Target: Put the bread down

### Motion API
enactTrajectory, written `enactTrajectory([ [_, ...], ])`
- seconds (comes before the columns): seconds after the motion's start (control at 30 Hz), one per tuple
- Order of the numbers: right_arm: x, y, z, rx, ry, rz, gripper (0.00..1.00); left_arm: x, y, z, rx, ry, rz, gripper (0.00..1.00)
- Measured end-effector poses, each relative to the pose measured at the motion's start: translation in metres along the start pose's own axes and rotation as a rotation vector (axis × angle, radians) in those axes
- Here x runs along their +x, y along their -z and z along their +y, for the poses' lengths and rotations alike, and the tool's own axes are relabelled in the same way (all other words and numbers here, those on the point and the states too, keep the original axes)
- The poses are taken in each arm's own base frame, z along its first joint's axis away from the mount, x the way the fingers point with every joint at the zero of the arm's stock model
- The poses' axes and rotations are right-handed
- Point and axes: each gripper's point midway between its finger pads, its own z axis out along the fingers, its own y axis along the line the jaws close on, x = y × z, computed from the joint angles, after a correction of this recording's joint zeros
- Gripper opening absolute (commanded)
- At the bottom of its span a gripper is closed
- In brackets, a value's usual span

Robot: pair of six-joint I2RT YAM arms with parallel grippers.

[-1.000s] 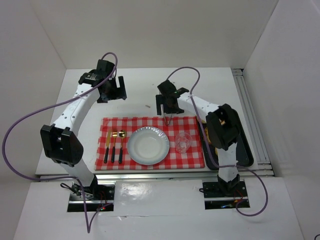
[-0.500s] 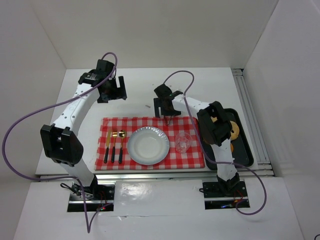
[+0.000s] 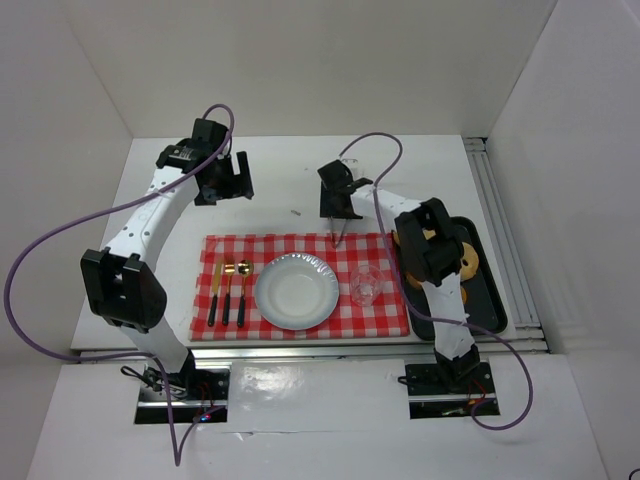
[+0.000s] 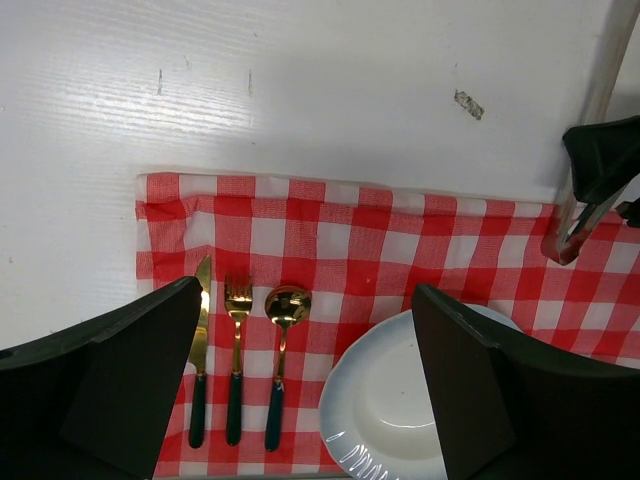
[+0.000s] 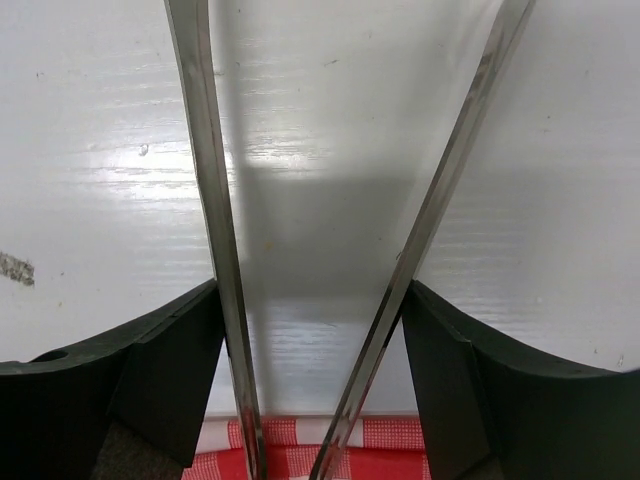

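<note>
With its elbow left and clear of the near right corner, the right arm point(image 3: 432, 262) still leaves much of the black tray point(image 3: 490, 300) in view. The bread point(image 3: 437, 236) sits on that tray, at the right edge of the bench point(image 3: 270, 205). I can make out golden-brown pieces around the elbow, but I cannot sort the buns from the ring doughnut in this view.

None of the bread has left the tray. The white plate point(image 3: 296, 291) in the middle of the checked cloth point(image 3: 330, 250) is bare, with the glass point(image 3: 365, 285) to its right and the cutlery point(image 3: 228, 290) to its left.

The right tool point(image 3: 336, 200) has shifted a little along the far edge of the cloth and is clamped on a pair of metal tongs point(image 5: 205, 200). One blade lies against each finger. The blades spread toward their tips with nothing between them, over white bench just beyond the cloth.

The left tool point(image 3: 228, 180) has not moved. It hangs over the far left with its fingers apart and empty.

I read this as the reach stage. The tongs are in hand, but they are well apart from the tray. I judge the next move has to carry them right to the bread.
</note>
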Motion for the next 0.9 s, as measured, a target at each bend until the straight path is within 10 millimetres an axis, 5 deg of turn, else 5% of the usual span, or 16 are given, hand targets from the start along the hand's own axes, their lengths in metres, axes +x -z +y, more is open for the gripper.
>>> enactTrajectory([
  [0.27, -0.003, -0.003, 0.014, 0.087, 0.016, -0.077, 0.72, 0.000, 0.000, 0.000, 0.001, -0.001, -0.001, 1.00],
  [0.4, -0.014, -0.011, 0.027, 0.100, 0.007, -0.114, 0.50, -0.001, 0.000, 0.000, 0.004, -0.002, -0.001, 1.00],
  [0.6, -0.018, -0.006, 0.028, 0.080, 0.035, -0.077, 0.36, 0.000, -0.003, 0.002, 0.004, 0.003, 0.000, 1.00],
  [0.73, -0.044, 0.013, 0.032, -0.025, 0.034, -0.046, 0.33, 0.000, -0.003, 0.002, 0.008, 0.004, 0.001, 1.00],
  [0.9, -0.097, 0.071, 0.016, -0.186, -0.012, -0.038, 0.32, 0.001, -0.003, 0.000, 0.017, 0.003, 0.005, 1.00],
])
